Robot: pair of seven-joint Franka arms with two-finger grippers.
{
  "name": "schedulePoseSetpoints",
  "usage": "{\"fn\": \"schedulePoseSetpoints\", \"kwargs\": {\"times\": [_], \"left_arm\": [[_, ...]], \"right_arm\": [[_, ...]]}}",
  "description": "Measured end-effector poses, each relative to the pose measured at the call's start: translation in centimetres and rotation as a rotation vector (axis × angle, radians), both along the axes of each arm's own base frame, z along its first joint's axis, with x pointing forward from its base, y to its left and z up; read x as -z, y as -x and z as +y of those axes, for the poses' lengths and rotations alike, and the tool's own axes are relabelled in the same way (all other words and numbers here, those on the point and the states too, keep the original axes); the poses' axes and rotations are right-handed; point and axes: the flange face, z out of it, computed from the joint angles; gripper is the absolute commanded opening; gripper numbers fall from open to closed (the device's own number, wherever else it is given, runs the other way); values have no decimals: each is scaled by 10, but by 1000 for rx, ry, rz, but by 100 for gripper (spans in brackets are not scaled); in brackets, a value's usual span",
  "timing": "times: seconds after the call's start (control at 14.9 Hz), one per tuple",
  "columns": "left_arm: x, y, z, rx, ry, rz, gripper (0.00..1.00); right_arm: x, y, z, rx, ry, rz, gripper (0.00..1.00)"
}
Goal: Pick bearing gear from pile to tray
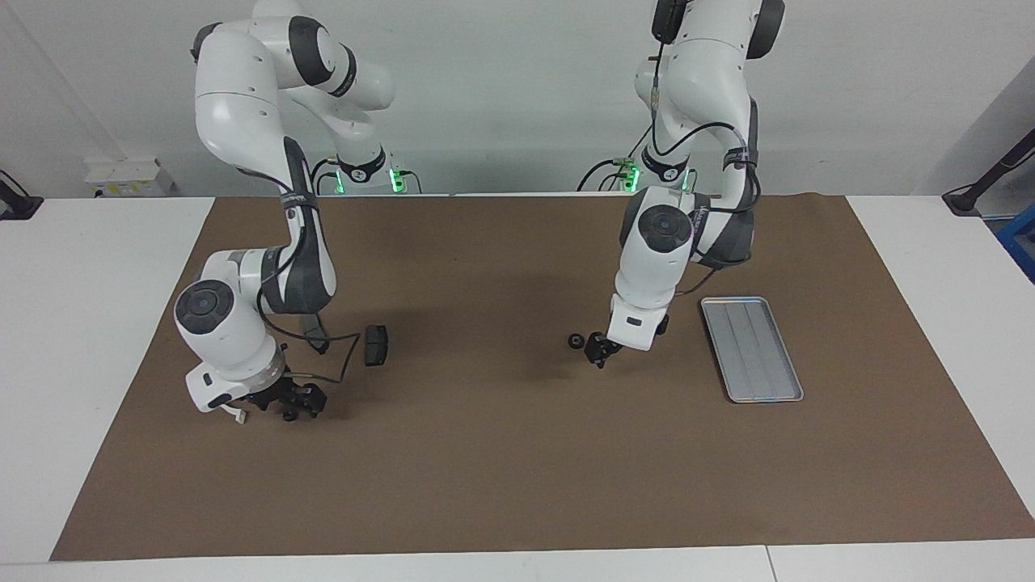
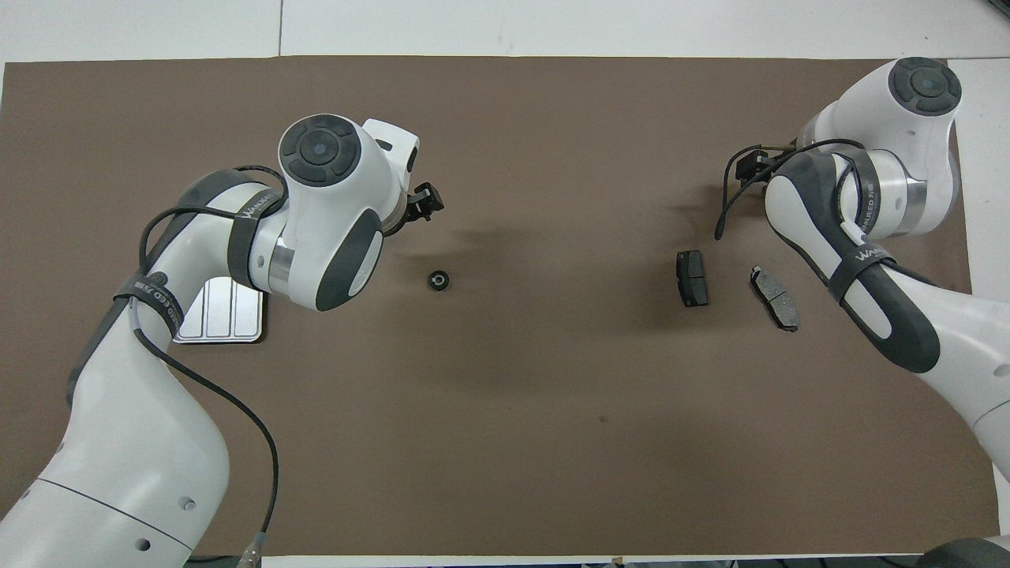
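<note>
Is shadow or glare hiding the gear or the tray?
Facing view: soft arm shadows on the mat, gear and tray both plain, no glare. Overhead view: gear beside a faint shadow; the left arm, not light, covers most of the tray.

This is a robotics lab bench, not a home or shop. Two white Franka arms (image 1: 259, 267) (image 1: 671, 242) are bolted at the edge of a white table (image 1: 97, 323), their bases lit with green status lights (image 1: 368, 179). A plain brown mat (image 1: 501, 453) covers the work area, backed by a bare white wall (image 1: 501, 81). Loose cables run along the arms. The few items on the mat are machine parts: brake pads (image 2: 693, 278), a small black gear (image 2: 438, 279) and a metal tray (image 1: 750, 348).
</note>
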Motion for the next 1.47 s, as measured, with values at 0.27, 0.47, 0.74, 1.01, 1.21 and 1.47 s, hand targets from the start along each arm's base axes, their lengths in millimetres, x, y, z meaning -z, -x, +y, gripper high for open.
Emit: {"fn": "schedulePoseSetpoints", "kwargs": {"times": [0.27,0.47,0.74,1.01,1.21,1.47], "left_arm": [[-5,9,-22,-18,7,-9,96],[5,13,-21,-19,-1,6,97],[26,25,-23,-8,-16,35,97],[40,45,-37,-4,-25,51,97],[46,55,-41,-6,-15,35,97],[60,62,-30,-13,-15,30,97]], "right_arm": [[8,0,-1,4,-2,3,99],[17,0,-3,5,-1,12,95],[18,0,-6,-3,14,12,68],[16,0,-10,0,19,8,23],[12,-1,-7,-4,17,2,0],[11,-1,-7,-4,17,1,0]]}}
